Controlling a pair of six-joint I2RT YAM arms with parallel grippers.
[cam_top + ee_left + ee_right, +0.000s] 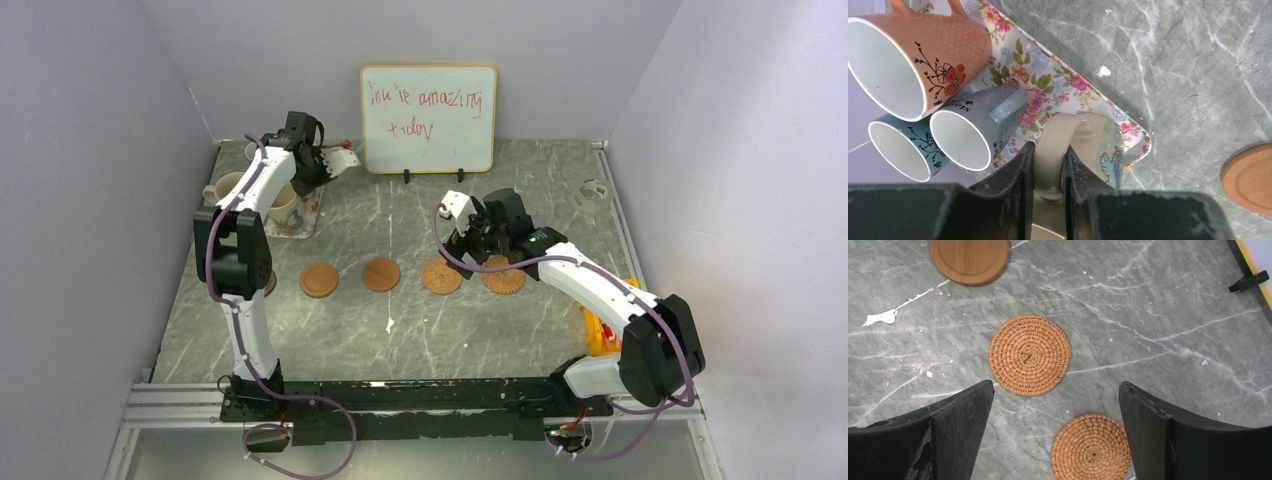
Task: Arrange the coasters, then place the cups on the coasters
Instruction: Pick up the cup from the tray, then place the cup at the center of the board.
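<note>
The coasters (381,274) are laid in a row across the worktop (400,340), no cup is placed yet; a cream cup (1093,135) on the far-left tray (1048,70) is pinched at its handle by the left jaws, and the right jaws are spread.

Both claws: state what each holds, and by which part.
Left claw grips the cream mug by its handle, jaws pinching the loop from both sides. Right claw is open, holding nothing.

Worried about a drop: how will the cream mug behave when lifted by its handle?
Probably rigid but breakable: the cream mug looks glazed ceramic. The left gripper pinches only its smooth handle, so it may swing or slip. The neighbouring grey mug could get bumped.
</note>
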